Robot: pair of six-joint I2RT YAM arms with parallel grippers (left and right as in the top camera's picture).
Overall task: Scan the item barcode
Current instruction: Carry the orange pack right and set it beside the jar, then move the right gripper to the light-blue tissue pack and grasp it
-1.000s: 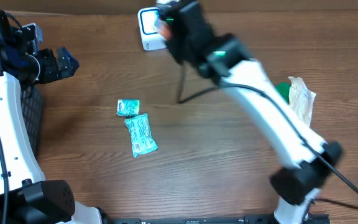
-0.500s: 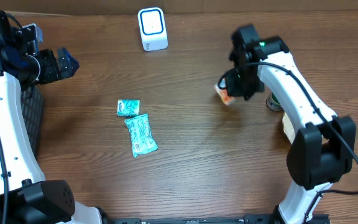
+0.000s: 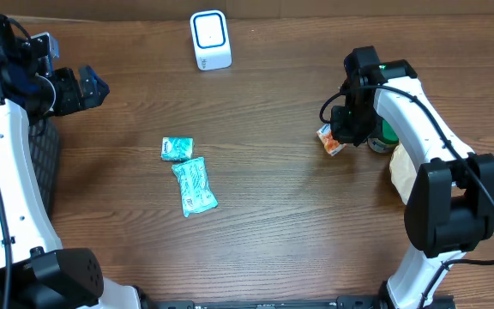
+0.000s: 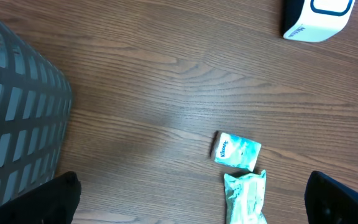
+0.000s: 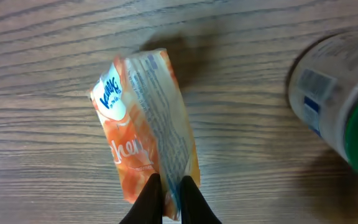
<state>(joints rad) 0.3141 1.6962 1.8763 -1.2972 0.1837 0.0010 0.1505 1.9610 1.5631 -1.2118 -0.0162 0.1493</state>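
Right gripper (image 5: 171,198): pressed together on the lower edge of the orange packet (image 5: 145,124), pinching a thin seam, likely to leave the printed faces uncovered
Packet position: low at the table (image 3: 273,232), right side, just beside a green-capped container (image 3: 384,136); touching the wood or not, cannot tell
Scanner (image 3: 210,39): upright at the far edge, well apart from the packet; already carried there and back
Left gripper (image 3: 82,87): spread wide, empty, near the basket (image 4: 17,106)
Overhead only: scanner-to-packet gap
Right wrist only: the pinch itself, packet lettering; no barcode readable
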